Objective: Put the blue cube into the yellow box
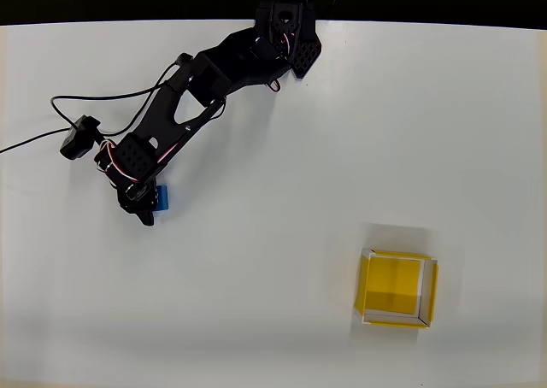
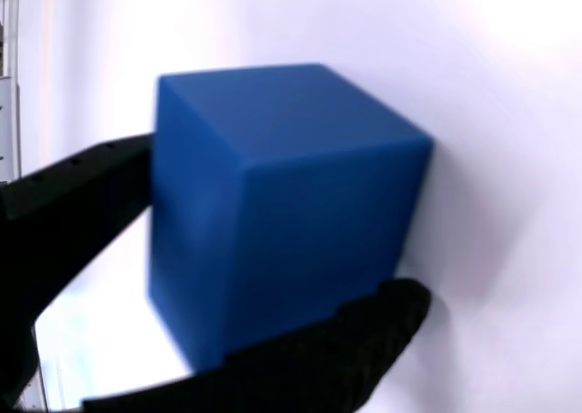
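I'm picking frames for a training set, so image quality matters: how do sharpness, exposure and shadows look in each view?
Overhead view: sharp and evenly lit, the yellow box casting a faint shadow on the white table. Wrist view: the blue cube is soft with blurred edges, a finger also blurred, and the pale background near washed out.

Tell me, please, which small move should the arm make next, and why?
Probably close fully and lift. In the wrist view the fingers flank the blue cube on both sides. The yellow box sits far off to the lower right in the overhead view.
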